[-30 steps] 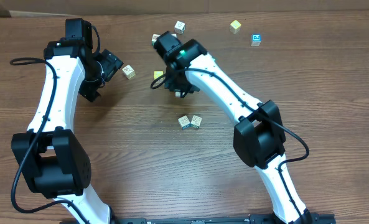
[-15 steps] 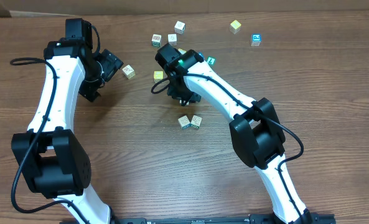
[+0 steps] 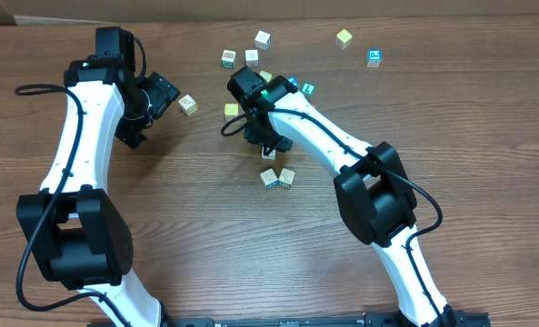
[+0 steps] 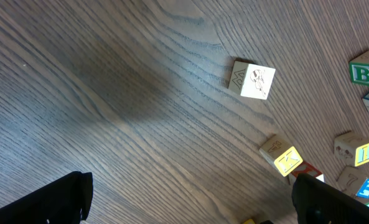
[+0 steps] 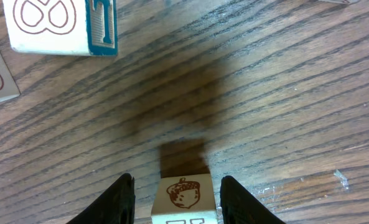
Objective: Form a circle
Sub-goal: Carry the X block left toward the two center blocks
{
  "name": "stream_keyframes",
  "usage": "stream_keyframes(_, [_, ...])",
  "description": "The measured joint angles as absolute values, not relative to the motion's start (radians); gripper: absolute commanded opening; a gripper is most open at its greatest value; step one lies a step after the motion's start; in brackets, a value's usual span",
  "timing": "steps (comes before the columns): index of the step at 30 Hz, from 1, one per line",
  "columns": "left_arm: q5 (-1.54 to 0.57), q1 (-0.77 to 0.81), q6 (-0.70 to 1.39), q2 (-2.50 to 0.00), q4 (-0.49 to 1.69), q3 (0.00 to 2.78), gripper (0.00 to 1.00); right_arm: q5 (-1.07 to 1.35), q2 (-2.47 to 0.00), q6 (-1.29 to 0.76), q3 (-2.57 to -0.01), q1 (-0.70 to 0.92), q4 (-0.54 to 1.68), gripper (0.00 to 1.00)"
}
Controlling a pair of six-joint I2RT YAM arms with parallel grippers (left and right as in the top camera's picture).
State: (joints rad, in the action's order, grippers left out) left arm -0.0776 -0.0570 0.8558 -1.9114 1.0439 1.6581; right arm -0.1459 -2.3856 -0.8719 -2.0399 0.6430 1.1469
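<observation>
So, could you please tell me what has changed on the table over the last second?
The right gripper moved from the scattered cubes toward the pair of cubes nearer the robot, bringing an acorn cube. Its jaws have spread; gaps show on both sides of the cube, so it looks let go beside the pair. The left gripper stayed open and still, as did the scattered cubes.

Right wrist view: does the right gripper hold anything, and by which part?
Nothing seems held. The acorn cube stands between the right gripper's open jaws, with a gap showing at each side face.
</observation>
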Motion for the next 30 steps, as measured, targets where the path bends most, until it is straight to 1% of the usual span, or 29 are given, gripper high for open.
stream_keyframes(4, [-0.078, -0.057, 0.856, -1.911, 1.044, 1.658, 1.00, -0.146, -2.386, -0.873, -2.040, 0.643, 1.151, 0.41])
stream_keyframes(6, [-0.078, -0.057, 0.856, -1.911, 1.044, 1.658, 1.00, -0.146, -2.386, -0.873, -2.040, 0.643, 1.152, 0.39])
stream_keyframes(13, [-0.078, -0.057, 0.856, -1.911, 1.044, 1.658, 1.00, -0.142, -2.386, -0.882, -2.040, 0.643, 1.182, 0.35])
stream_keyframes(16, [-0.078, -0.057, 0.856, -1.911, 1.044, 1.658, 1.00, -0.126, -2.386, -0.883, -2.040, 0.643, 1.187, 0.35])
stream_keyframes(18, [-0.078, -0.057, 0.856, -1.911, 1.044, 1.658, 1.00, -0.111, -2.386, -0.883, -2.040, 0.643, 1.189, 0.37])
stream_keyframes(19, [-0.078, -0.057, 0.856, -1.911, 1.044, 1.658, 1.00, -0.106, -2.386, -0.884, -2.040, 0.643, 1.189, 0.39])
stream_keyframes(26, [-0.078, -0.057, 0.856, -1.911, 1.044, 1.658, 1.00, -0.067, -2.386, -0.891, -2.039, 0.643, 1.190, 0.49])
stream_keyframes(27, [-0.078, -0.057, 0.856, -1.911, 1.044, 1.658, 1.00, -0.067, -2.386, -0.890, -2.039, 0.643, 1.187, 0.53])
stream_keyframes(30, [-0.077, -0.057, 0.856, -1.911, 1.044, 1.658, 1.00, -0.079, -2.386, -0.886, -2.039, 0.642, 1.175, 0.61])
